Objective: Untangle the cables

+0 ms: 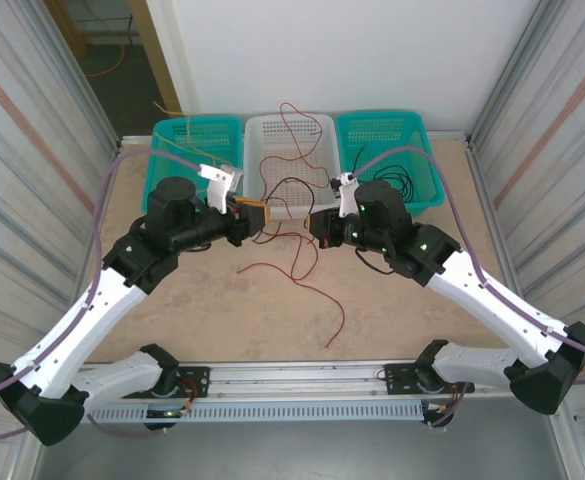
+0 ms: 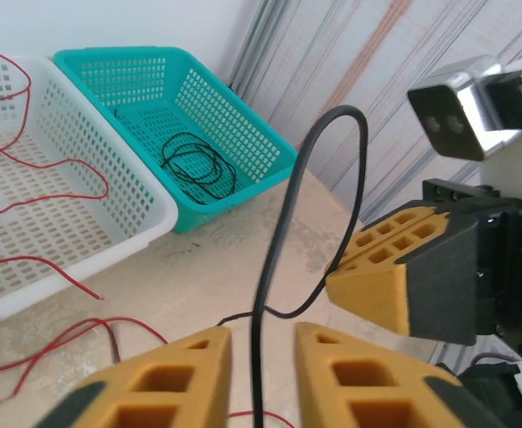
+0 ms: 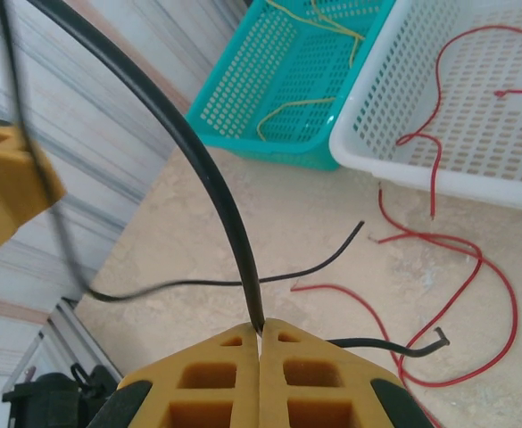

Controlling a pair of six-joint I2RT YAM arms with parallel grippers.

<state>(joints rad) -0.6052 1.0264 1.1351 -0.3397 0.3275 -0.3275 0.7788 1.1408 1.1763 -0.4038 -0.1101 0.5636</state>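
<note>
Right claw is clamped shut on the black cable. Left claw sits part open, with that cable running through the gap. Red cables spill from the white basket onto the tabletop, 2 teal baskets flanking.

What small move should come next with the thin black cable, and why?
Probably the right gripper should draw the thin black cable away toward the teal perforated plastic basket that holds coiled black wire. Its fingers are shut on the cable, while the fingers of the left gripper stand apart around it, so it looks free to slide out.
</note>
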